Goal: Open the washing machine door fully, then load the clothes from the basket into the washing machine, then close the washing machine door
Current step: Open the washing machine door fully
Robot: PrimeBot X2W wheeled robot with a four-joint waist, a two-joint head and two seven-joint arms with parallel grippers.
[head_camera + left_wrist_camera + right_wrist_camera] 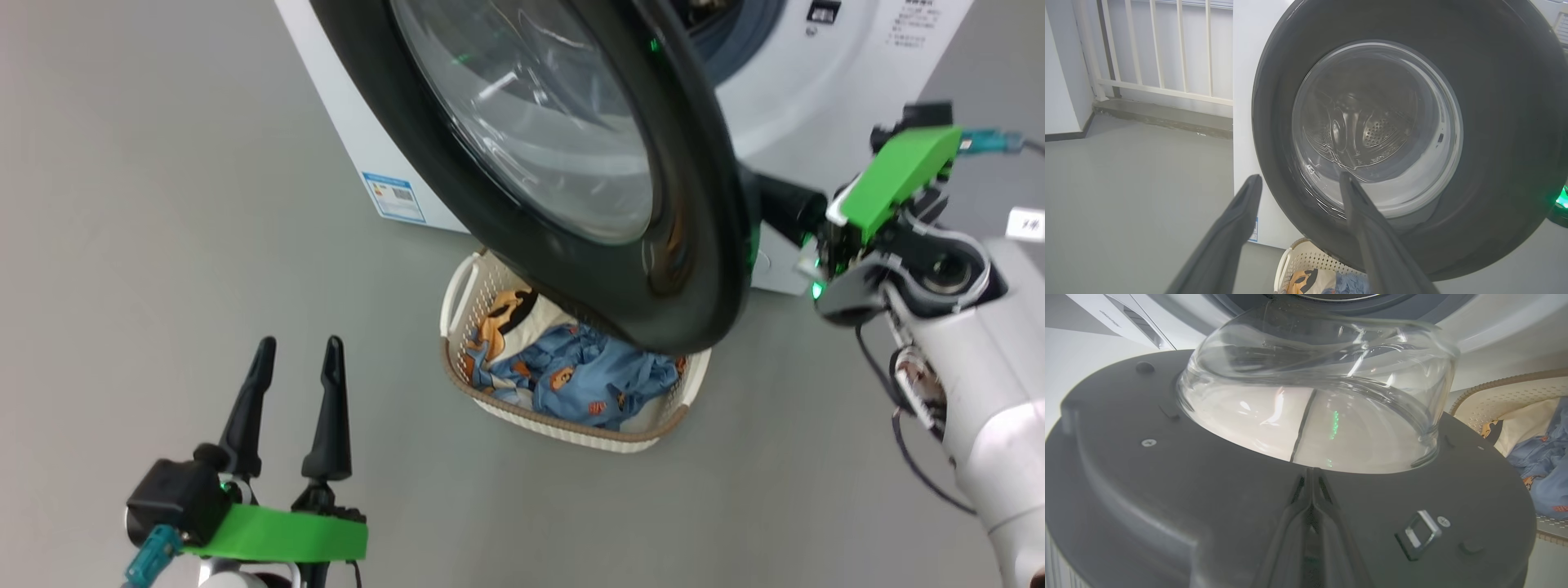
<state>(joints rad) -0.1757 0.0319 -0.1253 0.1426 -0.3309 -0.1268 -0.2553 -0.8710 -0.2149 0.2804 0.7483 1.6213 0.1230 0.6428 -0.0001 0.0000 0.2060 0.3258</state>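
The washing machine door (694, 245), black-rimmed with a clear glass centre, stands partly swung out from the white washing machine (816, 90) and hangs over the basket (563, 429). Light-blue and cream clothes (571, 376) lie in that basket. My right gripper (771, 202) is shut, its fingers reaching behind the door's edge. In the right wrist view my right gripper (1309, 473) lies shut against the door's grey inner face (1167, 490), just below the glass bowl (1314, 388). My left gripper (299, 351) is open at the lower left, holding nothing. In the left wrist view my left gripper (1299, 179) points at the door (1494, 122).
A blue label (393, 196) marks the machine's lower corner. A metal latch (1419, 535) sits on the door's inner face. A white railing (1167, 49) on a low ledge (1163, 118) stands behind the machine's left side. Grey floor (147, 245) spreads to the left.
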